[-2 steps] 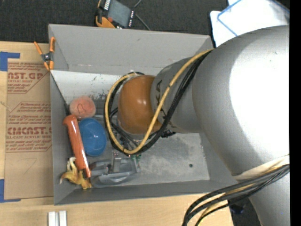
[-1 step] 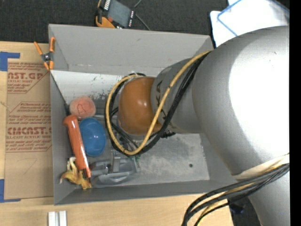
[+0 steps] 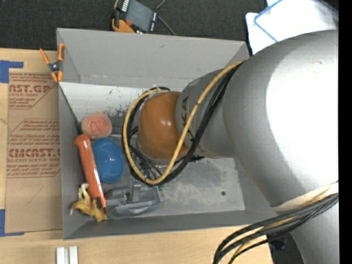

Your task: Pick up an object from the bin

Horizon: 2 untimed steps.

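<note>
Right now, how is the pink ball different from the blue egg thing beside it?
The pink ball is dull and rough-looking; the blue egg is smooth and shiny. The pink ball is smaller and round; the blue egg is bigger and longer. Both lie on the left side of the bin.

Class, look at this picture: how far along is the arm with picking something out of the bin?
Done: the gripper is down near the bin floor, beside the long orange tool and the blue egg-shaped toy. In hand: nothing visibly gripped. Left: gripping a thing and lifting it out; the pink ball lies apart.
</note>
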Each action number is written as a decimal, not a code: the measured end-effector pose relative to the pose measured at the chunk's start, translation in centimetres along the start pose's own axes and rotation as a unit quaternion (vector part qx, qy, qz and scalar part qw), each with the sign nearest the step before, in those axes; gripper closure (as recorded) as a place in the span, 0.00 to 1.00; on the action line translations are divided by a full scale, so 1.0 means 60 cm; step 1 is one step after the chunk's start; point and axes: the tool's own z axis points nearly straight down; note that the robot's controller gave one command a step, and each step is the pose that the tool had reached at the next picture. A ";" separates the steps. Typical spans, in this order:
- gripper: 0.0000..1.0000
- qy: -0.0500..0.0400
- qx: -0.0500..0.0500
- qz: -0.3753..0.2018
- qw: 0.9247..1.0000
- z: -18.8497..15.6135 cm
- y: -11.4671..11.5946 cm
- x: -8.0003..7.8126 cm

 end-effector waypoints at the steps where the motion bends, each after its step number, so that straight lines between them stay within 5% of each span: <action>1: 0.00 -0.009 -0.004 0.003 1.000 -0.002 -0.005 0.006; 2: 0.00 -0.002 0.001 0.000 1.000 -0.003 0.001 -0.003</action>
